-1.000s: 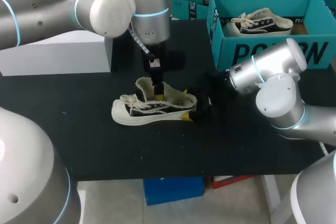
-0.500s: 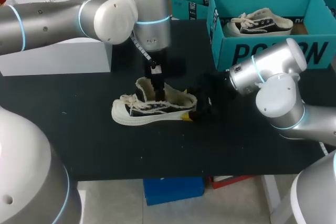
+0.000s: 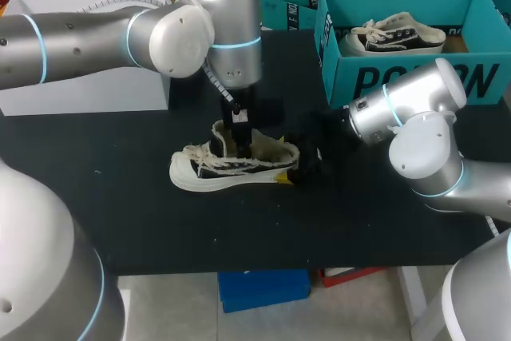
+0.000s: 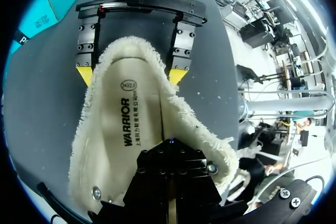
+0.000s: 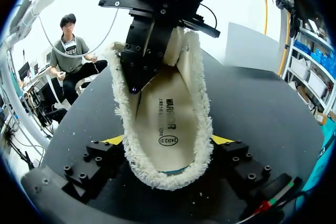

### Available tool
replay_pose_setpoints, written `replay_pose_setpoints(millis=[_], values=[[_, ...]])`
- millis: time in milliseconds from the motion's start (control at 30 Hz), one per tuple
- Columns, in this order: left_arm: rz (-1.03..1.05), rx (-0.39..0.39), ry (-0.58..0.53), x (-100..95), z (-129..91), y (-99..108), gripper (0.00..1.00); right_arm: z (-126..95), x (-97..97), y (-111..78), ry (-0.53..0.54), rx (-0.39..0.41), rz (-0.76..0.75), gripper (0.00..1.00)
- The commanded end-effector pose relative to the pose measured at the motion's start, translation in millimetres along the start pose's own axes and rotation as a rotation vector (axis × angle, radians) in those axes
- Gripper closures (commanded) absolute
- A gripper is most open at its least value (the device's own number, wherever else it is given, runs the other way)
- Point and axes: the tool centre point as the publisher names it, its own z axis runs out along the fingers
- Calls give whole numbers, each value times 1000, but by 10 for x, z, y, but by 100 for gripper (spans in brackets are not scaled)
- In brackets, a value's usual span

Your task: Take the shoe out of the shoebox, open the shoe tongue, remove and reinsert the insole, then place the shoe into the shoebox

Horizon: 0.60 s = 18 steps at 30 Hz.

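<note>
A cream low shoe (image 3: 209,172) with a fleece collar lies on its sole mid-table, toe to the left. My left gripper (image 3: 239,124) comes down at a slant into its opening, shut, tips on the printed insole (image 4: 128,124) toward the front; whether it pinches anything is hidden. In the left wrist view the left gripper (image 4: 170,153) fills the space below the collar. My right gripper (image 3: 291,169) is at the heel, its yellow fingertips (image 4: 177,75) against both sides of the collar. The right wrist view shows the right gripper (image 5: 168,142) clasping the heel, the insole (image 5: 168,119) lying flat inside.
A teal shoebox (image 3: 399,77) stands at the back right with a second shoe (image 3: 395,36) in it. Another teal box (image 3: 287,5) sits behind it. A white box (image 3: 80,85) occupies the back left. Black table (image 3: 239,229) lies in front of the shoe.
My left gripper has come down and slightly right into the shoe's opening, beside the raised tongue. The right arm and the shoe have stayed put.
</note>
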Motion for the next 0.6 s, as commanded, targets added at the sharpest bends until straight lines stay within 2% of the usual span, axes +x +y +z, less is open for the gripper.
replay_pose_setpoints(millis=[33,467,600], values=[[-2,-6,-2,-25,84,-40,100,17,-4,-19,-1,1,1,100],[-8,-14,0,-35,206,-23,100,17,-4,-19,-1,1,1,100],[-15,-22,-11,-44,241,-1,85,17,-4,-19,-1,1,1,100]])
